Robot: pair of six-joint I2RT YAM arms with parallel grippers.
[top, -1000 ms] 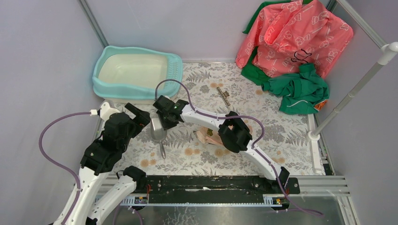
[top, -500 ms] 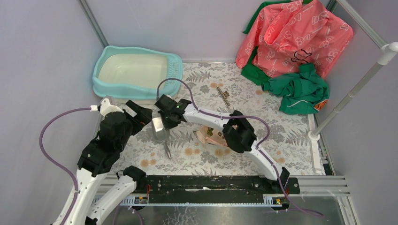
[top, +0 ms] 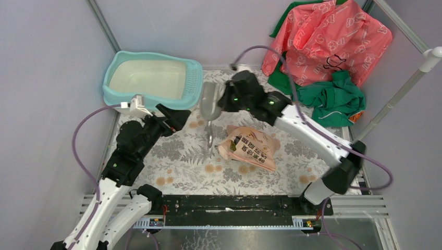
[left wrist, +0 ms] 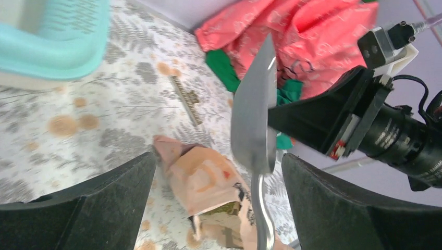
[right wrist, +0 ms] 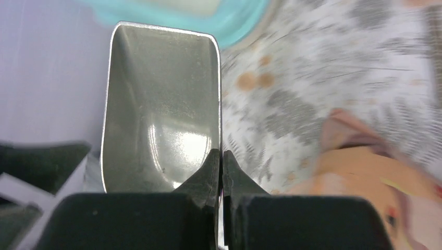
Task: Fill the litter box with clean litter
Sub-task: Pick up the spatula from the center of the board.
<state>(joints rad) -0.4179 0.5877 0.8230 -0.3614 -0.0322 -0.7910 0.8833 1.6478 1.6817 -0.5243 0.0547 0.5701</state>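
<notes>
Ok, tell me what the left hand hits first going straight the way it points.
Most likely the metal scoop held by the right hand, dead ahead of the left hand; depth is hard to judge.

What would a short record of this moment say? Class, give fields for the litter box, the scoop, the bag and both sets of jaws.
Litter box: far left corner, inner pan bare, no litter seen in it.
Scoop: metal, empty, held up beside the box, handle hanging down.
Bag: lying flat on the patterned mat.
Right jaws: shut on the scoop's rim.
Left jaws: open, holding nothing.
</notes>
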